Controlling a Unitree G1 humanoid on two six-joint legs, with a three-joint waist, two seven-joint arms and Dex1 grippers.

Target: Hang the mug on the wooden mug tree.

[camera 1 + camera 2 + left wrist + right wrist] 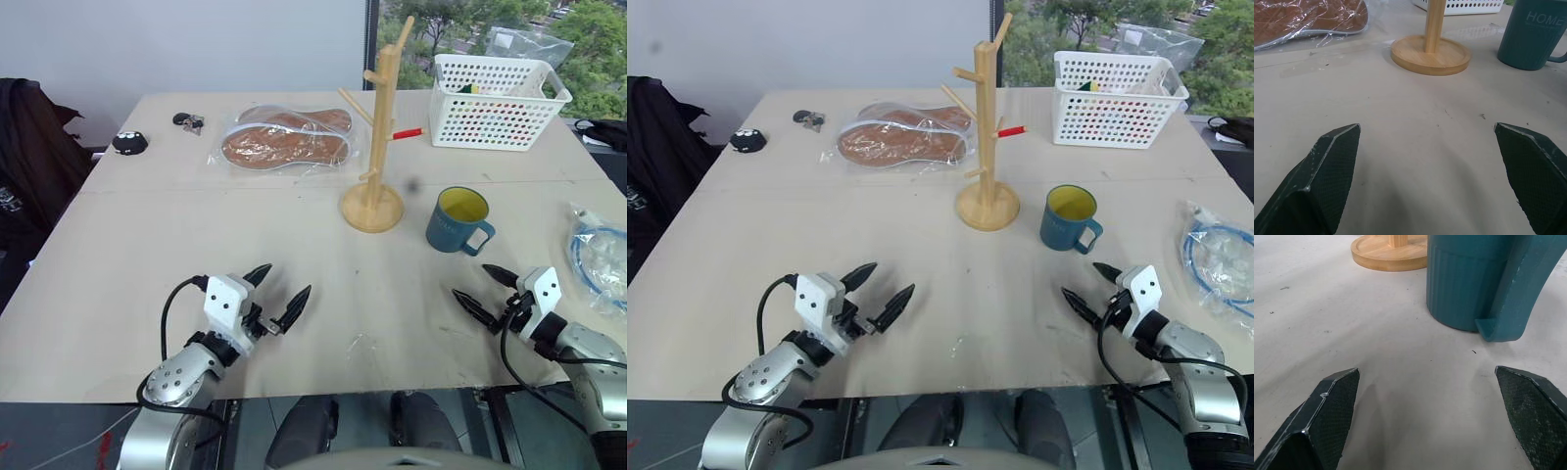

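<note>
1. The small teal-blue ceramic mug (457,219) with a yellow inside is seen standing upright on the light wooden table (196,225), just beside the round disc base of the tall light-wood mug tree (377,137), on the robot's right of it and not touching it.
2. Its single loop handle (480,238) is turned toward the near right, facing the right gripper (486,291).
3. Handling is judged as follows: rigid, moderately heavy for its size, glazed and therefore slippery, and liable to chip if knocked against the post.
4. The handle is judged the poor place to pinch, since it must stay free to slide over a peg. A grip across the rim and wall, opposite the handle, is preferred.
5. The right gripper is held low over the table near the mug, fingers spread wide, nothing between them.
6. The left gripper (276,299) is likewise spread and empty, well apart from the mug.
7. Beyond the tree, a white perforated plastic basket (498,100) and a plastic-wrapped brown item (284,137) are noted.
</note>
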